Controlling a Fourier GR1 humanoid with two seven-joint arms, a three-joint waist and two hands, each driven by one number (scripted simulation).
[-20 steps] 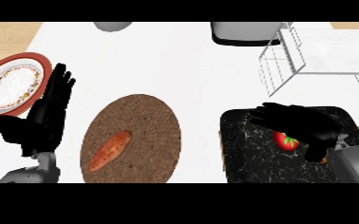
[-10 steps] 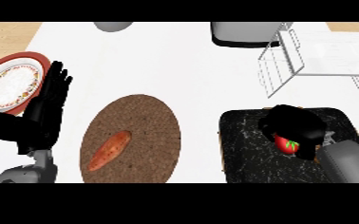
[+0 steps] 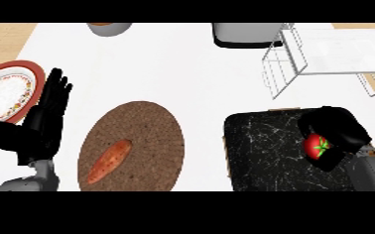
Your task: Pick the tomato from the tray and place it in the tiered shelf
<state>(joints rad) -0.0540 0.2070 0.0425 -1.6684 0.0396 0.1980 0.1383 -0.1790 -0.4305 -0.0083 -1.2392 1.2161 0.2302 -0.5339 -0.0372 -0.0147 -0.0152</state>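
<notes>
Head view. The right hand (image 3: 341, 129) comes in at the lower right edge with its black fingers curled round the small red tomato with a green stalk (image 3: 316, 145); the fingers arch over the top of the fruit and the thumb sits beneath it. The tomato lies within the outline of the black, white-veined rectangular tray (image 3: 267, 151), at its right end. Cannot tell whether the fruit touches the tray surface or is clear of it.

The white wire tiered shelf (image 3: 326, 52) stands beyond the tray at the upper right, well apart from the tomato.

The left hand (image 3: 45, 116) rests at the left edge, released, fingers straight and pointing away from the robot, holding nothing. Just beside its fingertips lies the round red-rimmed patterned plate (image 3: 11, 87), cut by the left edge.

Between the left hand and the tray lies a brown round woven mat (image 3: 150, 126), with one elongated orange vegetable (image 3: 110, 159) on its lower left part.

At the far edge of the counter sit a grey bowl (image 3: 110, 28) and a grey squarish container (image 3: 245, 33).
</notes>
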